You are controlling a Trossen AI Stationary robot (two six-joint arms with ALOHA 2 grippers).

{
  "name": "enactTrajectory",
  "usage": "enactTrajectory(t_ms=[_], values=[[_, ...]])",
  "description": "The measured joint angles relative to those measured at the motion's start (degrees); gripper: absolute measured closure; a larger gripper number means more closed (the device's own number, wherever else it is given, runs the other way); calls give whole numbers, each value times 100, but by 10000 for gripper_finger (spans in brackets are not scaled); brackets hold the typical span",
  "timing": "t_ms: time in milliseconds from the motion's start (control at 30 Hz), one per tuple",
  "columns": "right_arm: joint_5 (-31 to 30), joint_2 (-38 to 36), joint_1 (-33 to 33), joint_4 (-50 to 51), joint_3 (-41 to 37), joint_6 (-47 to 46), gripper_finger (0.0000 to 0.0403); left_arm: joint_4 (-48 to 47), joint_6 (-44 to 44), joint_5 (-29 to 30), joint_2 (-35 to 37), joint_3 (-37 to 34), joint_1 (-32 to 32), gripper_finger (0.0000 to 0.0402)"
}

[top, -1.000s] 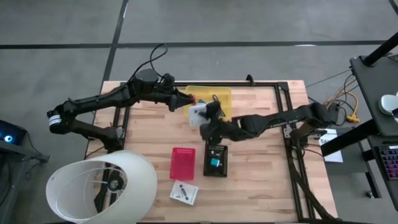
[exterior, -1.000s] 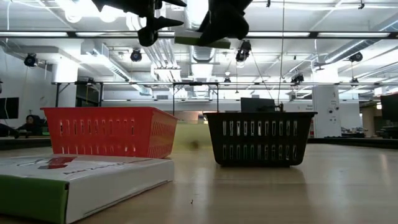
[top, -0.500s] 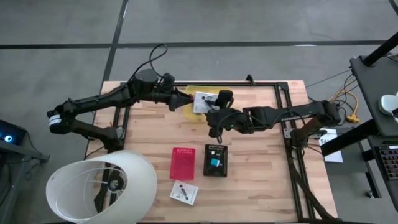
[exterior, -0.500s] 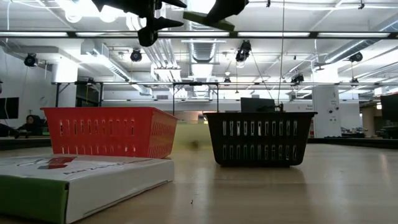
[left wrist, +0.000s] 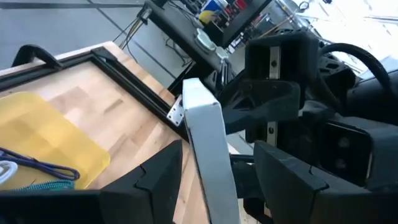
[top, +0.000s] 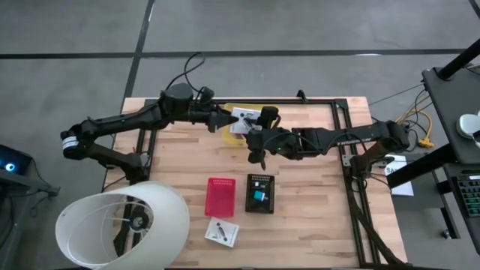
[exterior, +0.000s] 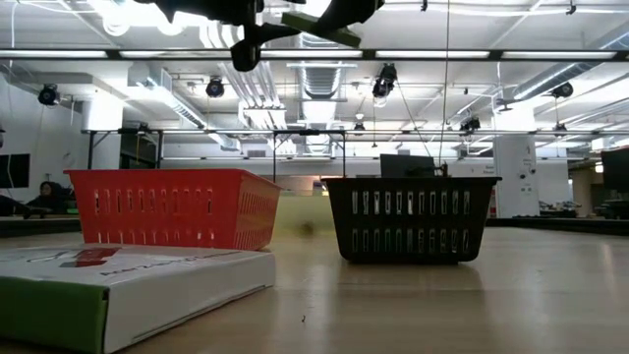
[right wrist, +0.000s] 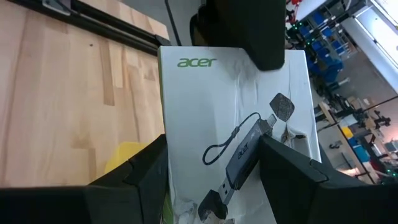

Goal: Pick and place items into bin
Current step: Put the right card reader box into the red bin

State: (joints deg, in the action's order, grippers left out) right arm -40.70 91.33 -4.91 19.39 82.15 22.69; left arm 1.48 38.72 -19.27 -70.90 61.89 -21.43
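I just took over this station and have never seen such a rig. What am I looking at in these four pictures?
Two dark robot arms work over a wooden table. One picture looks straight down, one looks level across the tabletop, and one comes from a camera on each arm's wrist. On the table are a red basket, a black basket, a small white box beside them, and a yellow tray at the back. The right tool grips a white Acer box by its sides, up in the air. The left tool is open, with its fingers either side of that box's edge, so this looks like a handover.
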Motion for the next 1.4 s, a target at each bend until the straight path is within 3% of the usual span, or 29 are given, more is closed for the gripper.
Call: enactTrajectory(t_ms=[267,567,833,1133,1400], values=[[7,0,-7,-73,0,49,202,20,14,-3,-140,2,4,234],[-42,0,0,-71,-4,415,202,105,93,-58,-172,4,-1,376],[-152,0,-93,187,8,-186,164,82,134,-497,-181,4,-126,376],[-302,-35,-471,1895,178,-1408,122,-57,114,-835,-161,2,-337,376],[-275,-229,-768,3701,293,-2976,128,-780,105,-2183,-254,9,-472,376]])
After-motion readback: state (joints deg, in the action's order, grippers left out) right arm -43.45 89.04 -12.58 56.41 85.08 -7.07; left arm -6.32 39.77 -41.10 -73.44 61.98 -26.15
